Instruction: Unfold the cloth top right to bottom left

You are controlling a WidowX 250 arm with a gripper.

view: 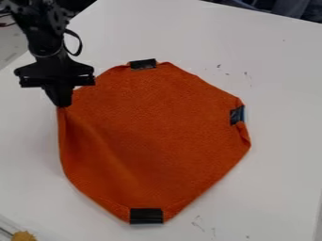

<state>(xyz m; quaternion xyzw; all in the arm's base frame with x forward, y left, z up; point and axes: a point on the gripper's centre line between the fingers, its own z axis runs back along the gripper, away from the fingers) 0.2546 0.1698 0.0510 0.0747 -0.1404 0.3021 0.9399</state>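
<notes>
From here, the orange cloth (151, 136) spreads across the tabletop (277, 164) to the right of and below the end effector (61, 101), whose fingers look pinched together on its edge. The black arm (41, 35) slants down from above the end effector, which points downward. The cloth looks soft and matte, roughly rounded with blunt corners, creases fanning below the end effector; flat dark strips (146, 216) sit on its rim.

Probably a lab, going by the black robot arm (44, 43) and its looped cable (80, 46) above a white table (277, 141).
</notes>
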